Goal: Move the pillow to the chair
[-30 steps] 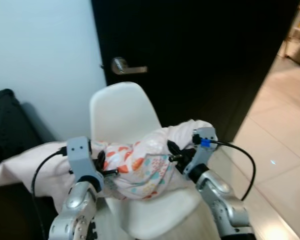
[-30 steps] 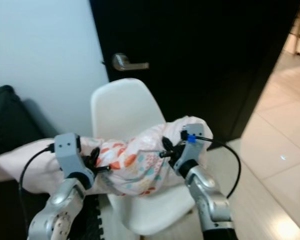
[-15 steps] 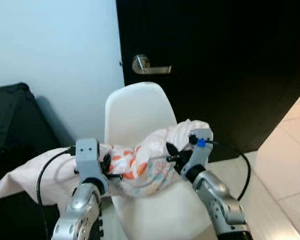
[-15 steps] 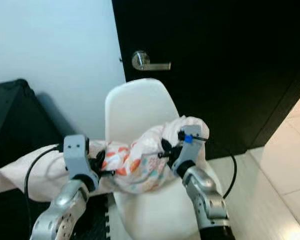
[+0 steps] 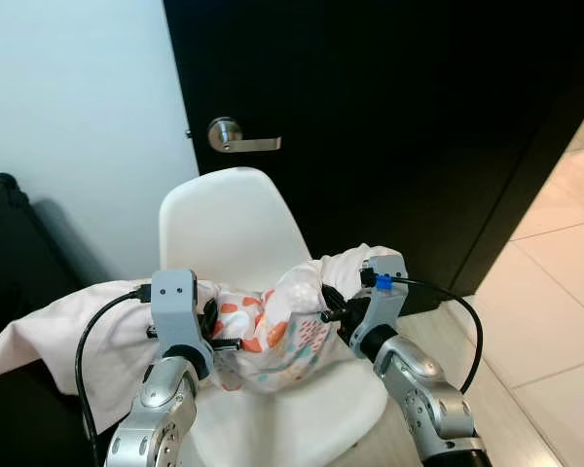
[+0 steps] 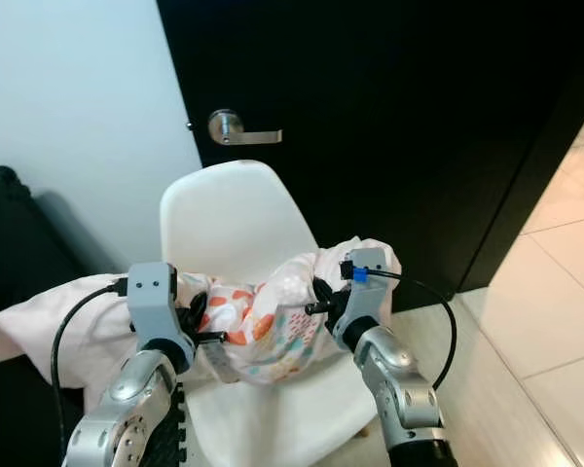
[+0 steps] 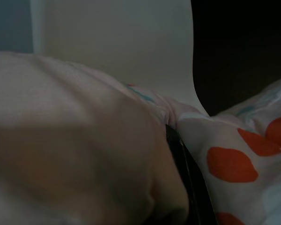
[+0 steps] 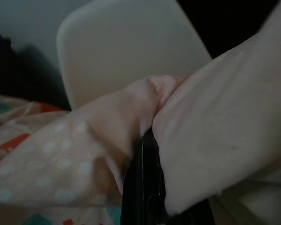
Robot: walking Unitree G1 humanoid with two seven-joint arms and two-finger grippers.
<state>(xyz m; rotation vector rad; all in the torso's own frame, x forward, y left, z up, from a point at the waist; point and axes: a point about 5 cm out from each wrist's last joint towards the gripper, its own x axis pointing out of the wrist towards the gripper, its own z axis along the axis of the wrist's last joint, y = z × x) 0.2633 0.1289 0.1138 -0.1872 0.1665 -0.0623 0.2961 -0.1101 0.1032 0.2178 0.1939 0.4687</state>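
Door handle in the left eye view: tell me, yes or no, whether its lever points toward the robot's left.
No. The door handle has its round knob at the left, and its lever runs toward the robot's right.

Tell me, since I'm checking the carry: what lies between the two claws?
The pillow, bunched, spans the stretch from the left claw to the right claw, above the white chair seat. The left eye view shows it.

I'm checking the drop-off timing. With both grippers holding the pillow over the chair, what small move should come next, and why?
Probably lower it. The pillow, pinched by the left gripper and right gripper, hangs above the chair seat, its left end trailing off the side, so easing down and shifting right before release looks sensible.
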